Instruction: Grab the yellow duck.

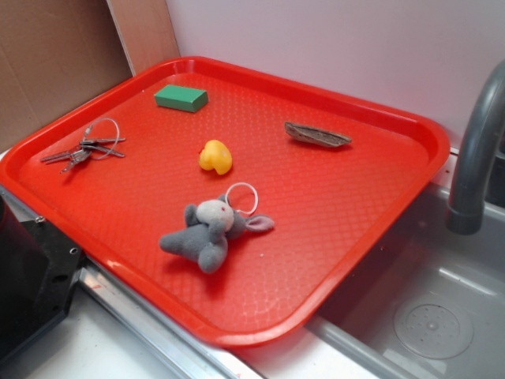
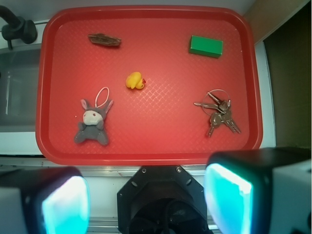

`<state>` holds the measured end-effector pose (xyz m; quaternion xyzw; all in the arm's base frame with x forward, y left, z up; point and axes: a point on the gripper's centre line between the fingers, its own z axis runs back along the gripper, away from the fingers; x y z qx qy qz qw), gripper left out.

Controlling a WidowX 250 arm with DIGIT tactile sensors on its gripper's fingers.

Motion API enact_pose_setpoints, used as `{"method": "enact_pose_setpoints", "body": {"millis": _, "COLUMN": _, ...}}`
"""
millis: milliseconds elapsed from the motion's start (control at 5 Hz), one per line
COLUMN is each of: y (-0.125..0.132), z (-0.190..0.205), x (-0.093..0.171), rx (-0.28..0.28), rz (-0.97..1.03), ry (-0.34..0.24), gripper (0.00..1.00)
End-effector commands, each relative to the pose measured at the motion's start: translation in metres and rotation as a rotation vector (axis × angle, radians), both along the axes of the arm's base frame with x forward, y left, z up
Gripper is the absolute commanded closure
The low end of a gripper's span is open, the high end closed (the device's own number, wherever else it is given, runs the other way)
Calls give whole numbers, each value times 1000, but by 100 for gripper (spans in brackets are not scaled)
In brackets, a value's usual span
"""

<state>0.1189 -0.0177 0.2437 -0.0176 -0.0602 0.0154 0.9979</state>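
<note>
The yellow duck [image 1: 215,156] is a small glossy toy lying near the middle of the red tray [image 1: 355,253]. In the wrist view the duck [image 2: 135,81] sits just above the middle of the frame, well away from my gripper [image 2: 146,195]. The gripper hangs high over the robot's black base, outside the tray's [image 2: 165,136] near rim. Its two fingers [image 2: 66,204] stand wide apart with nothing between them. The exterior view does not show the gripper.
On the tray also lie a grey plush animal [image 1: 207,231] with a white ring, a bunch of keys [image 1: 87,148], a green block [image 1: 181,97] and a brown flat piece [image 1: 317,135]. A grey faucet [image 1: 477,150] and sink [image 1: 426,316] adjoin the tray.
</note>
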Motion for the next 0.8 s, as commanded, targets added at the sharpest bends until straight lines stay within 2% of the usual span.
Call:
{"method": "enact_pose_setpoints", "body": {"millis": 0, "y": 0, "z": 0, "x": 0, "rx": 0, "rz": 0, "ry": 0, "gripper": 0}}
{"method": "enact_pose_setpoints", "body": {"millis": 200, "y": 12, "z": -1, "x": 50, "rx": -13, "rz": 117, "ry": -10, "gripper": 0}}
{"method": "enact_pose_setpoints", "body": {"millis": 400, "y": 31, "z": -3, "x": 100, "rx": 1, "rz": 142, "ry": -34, "gripper": 0}}
{"method": "enact_pose_setpoints", "body": {"millis": 600, "y": 41, "z": -24, "x": 150, "rx": 45, "rz": 120, "ry": 12, "gripper": 0}}
